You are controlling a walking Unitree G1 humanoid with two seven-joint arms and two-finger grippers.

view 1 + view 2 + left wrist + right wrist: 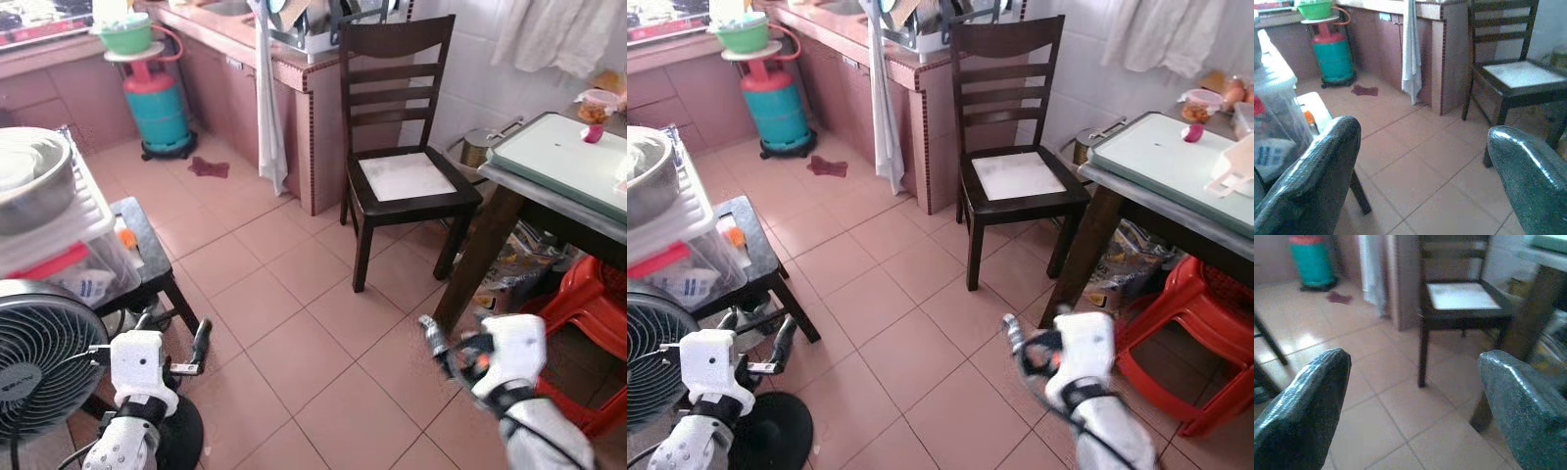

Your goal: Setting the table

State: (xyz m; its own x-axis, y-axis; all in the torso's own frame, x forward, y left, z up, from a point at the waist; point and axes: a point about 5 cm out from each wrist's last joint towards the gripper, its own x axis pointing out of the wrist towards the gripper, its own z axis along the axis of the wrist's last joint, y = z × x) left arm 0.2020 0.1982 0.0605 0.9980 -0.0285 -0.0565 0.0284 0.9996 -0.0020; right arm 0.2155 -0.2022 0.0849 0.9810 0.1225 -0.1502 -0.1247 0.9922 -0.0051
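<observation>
The table point(530, 194) stands at the right, with a pale green tray point(563, 157) lying on it. A small pink object point(593, 132) and a lidded food tub point(596, 102) sit at the tray's far edge. A dark wooden chair point(402, 176) stands left of the table, against the counter end. My left gripper point(174, 333) hangs low at the left, open and empty, beside the fan. Low over the floor tiles near the table leg, my right gripper point(443, 345) is open and empty too. The wrist views show each pair of fingers point(1308, 186) point(1528, 401) spread wide with bare floor between.
A fan point(39, 352) stands at my near left. Behind it a black stool point(147, 255) carries a plastic box point(69, 245) and a metal bowl point(29, 181). Red plastic stools point(588, 304) sit under the table. A gas cylinder point(157, 108) and counter point(284, 69) line the back. The tiled floor point(294, 323) is open.
</observation>
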